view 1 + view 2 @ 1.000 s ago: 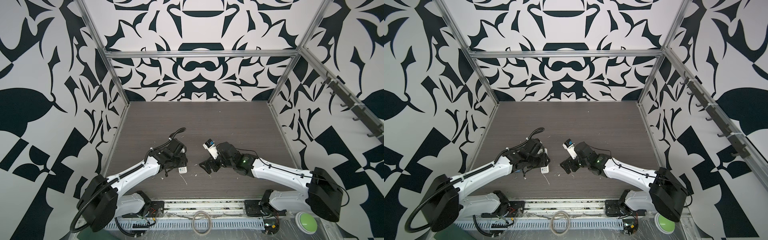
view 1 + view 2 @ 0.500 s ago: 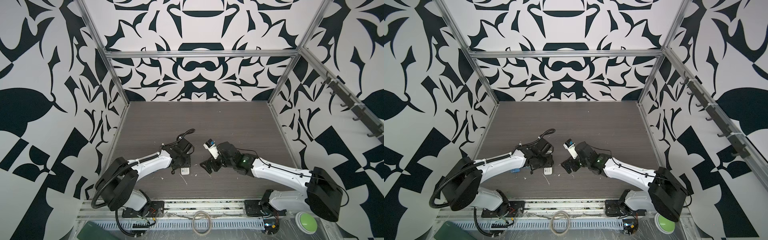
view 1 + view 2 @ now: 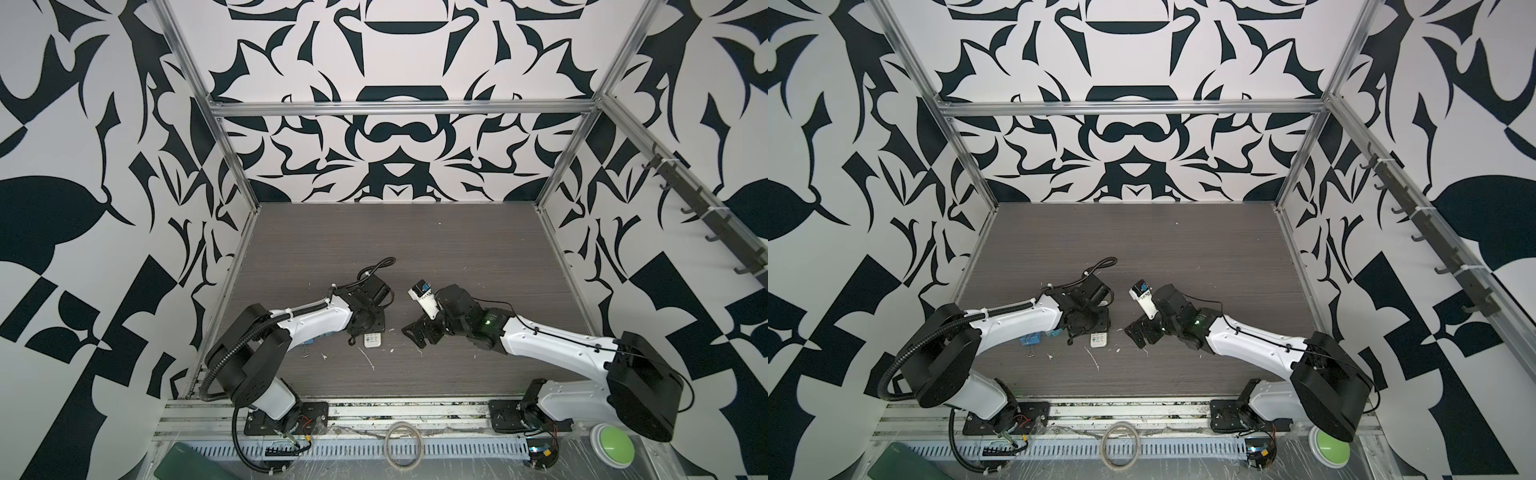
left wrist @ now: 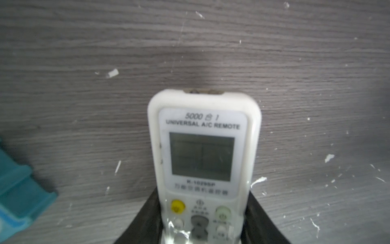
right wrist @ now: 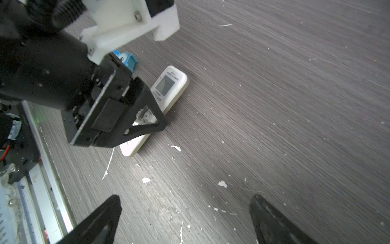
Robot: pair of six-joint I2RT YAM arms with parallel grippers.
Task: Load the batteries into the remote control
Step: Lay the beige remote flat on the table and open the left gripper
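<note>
Furthest left, a blue blocky plastic toy (image 3: 1030,340) lies on the dark wood-grain table (image 3: 415,249), partly under my left arm. Just beside it my left gripper (image 4: 203,191) is clamped on the long sides of the slim white plastic remote control (image 4: 202,147), which lies flat on the table, screen up. Thin white scraps (image 5: 145,180) dot the surface. Further right, my right gripper (image 5: 185,198) hangs with jaws spread wide, holding nothing, apart from the remote control.

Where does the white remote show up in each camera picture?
Top view: remote just below centre.
Top view: remote below and left of centre.
Left wrist: remote bottom centre, screen up.
Right wrist: remote left of centre.
Shared landmark: blue toy beside it, in all four.
</note>
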